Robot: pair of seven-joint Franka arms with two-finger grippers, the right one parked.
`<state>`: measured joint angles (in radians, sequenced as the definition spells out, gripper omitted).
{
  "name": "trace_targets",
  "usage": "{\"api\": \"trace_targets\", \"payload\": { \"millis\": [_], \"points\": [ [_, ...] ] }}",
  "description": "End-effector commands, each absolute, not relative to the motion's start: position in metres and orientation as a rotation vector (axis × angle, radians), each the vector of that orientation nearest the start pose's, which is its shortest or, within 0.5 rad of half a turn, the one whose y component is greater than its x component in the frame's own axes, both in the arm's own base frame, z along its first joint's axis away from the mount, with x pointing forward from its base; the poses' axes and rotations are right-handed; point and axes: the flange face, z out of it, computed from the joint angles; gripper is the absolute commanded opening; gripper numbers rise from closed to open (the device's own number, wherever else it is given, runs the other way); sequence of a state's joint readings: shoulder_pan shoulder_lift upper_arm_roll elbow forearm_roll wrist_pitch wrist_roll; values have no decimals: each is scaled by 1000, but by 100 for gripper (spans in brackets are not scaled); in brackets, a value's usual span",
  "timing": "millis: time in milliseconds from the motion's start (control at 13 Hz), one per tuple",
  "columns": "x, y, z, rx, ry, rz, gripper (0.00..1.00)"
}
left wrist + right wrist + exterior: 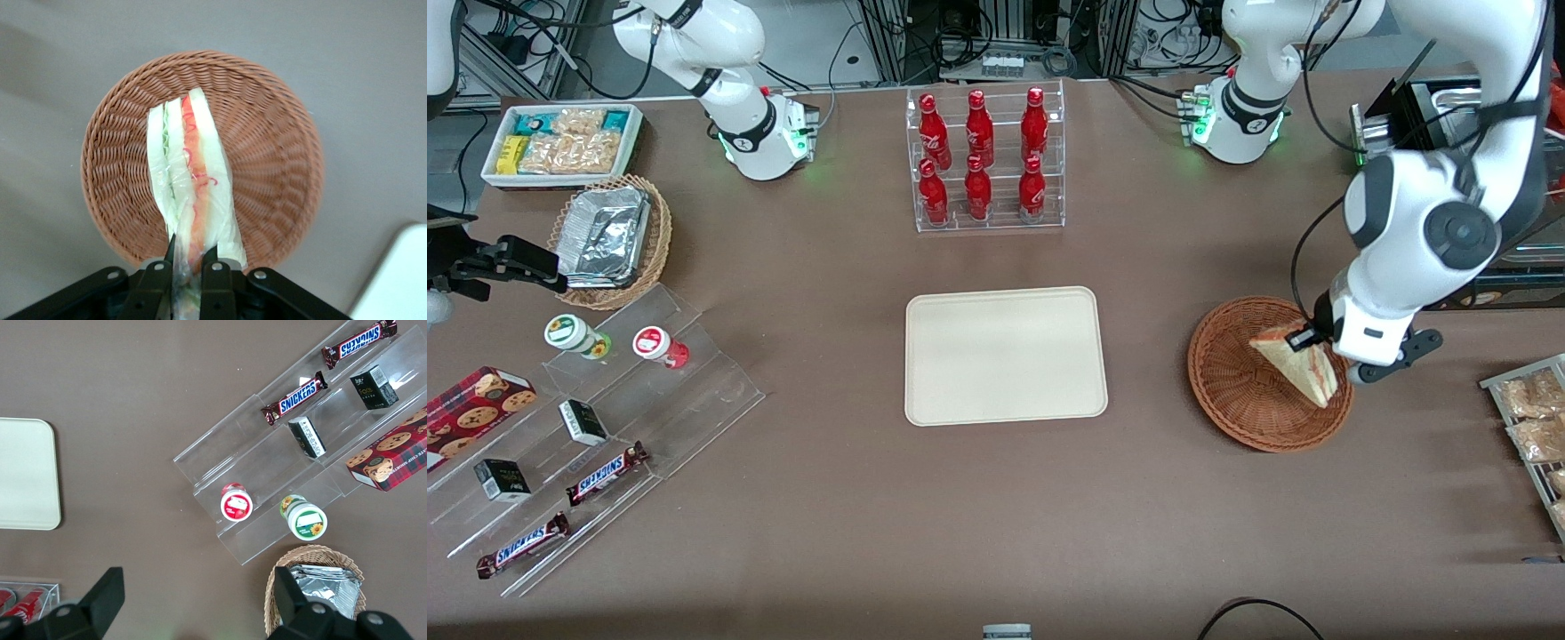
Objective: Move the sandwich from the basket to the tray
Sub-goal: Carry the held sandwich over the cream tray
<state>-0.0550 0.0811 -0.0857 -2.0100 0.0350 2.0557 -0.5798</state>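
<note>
Front view has my end effector at the right of the frame, fingers clamped on one corner of the triangular white-bread sandwich, which hangs over the round reddish-brown wicker basket. Mid-frame, the flat cream rectangular tray lies bare on the brown surface.

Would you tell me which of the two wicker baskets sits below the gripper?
The reddish-brown basket, under the gripper clamping the sandwich; the tan basket holds foil trays.
</note>
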Motion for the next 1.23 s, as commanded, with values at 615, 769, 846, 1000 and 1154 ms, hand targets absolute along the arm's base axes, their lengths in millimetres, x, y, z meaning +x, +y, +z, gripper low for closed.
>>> {"api": "trace_targets", "payload": {
  "millis": [615, 769, 846, 1000, 1154],
  "points": [
    [546, -306, 461, -3111, -140, 107, 0],
    [543, -343, 447, -3115, -98, 122, 0],
    [535, -364, 436, -3112, -55, 127, 0],
    [529, -401, 417, -3115, -17, 122, 0],
    [526, -445, 385, -3115, -36, 137, 0]
  ]
}}
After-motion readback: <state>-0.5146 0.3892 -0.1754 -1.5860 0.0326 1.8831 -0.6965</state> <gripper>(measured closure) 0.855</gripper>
